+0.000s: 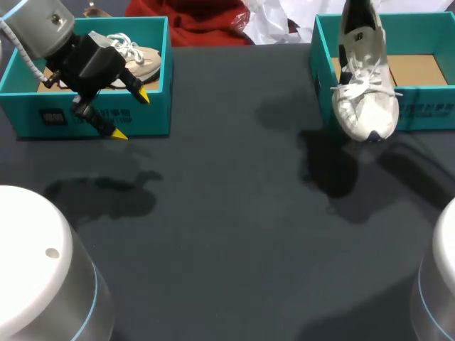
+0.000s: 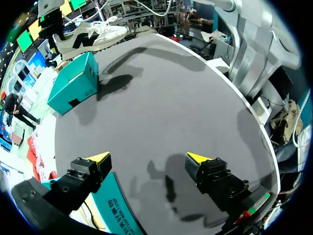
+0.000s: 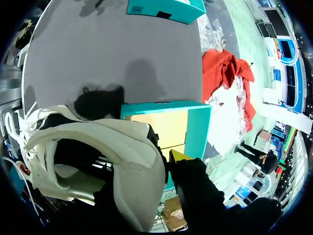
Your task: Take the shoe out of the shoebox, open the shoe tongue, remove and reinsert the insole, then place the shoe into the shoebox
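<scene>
Right hand is clamped on the heel of the white sneaker. One yellow fingertip lies against the outside of the heel collar, and the other is hidden, apparently inside the shoe. The sneaker hangs in the air with its long axis nearer level, toe pointing to the near side and laces facing up. Its toe is just in front of the near wall of the right shoebox, above the dark desk.

Left hand is empty, with its fingers spread wide. It sits at the near wall of the left shoebox, where a beige shoe lies. The sneaker is well apart from this hand, far across the desk to the right, so I judge that opening the tongue calls for the two to meet nearer the middle.

The sneaker is white mesh with white laces, tied loosely, and dark trim along its side.
</scene>
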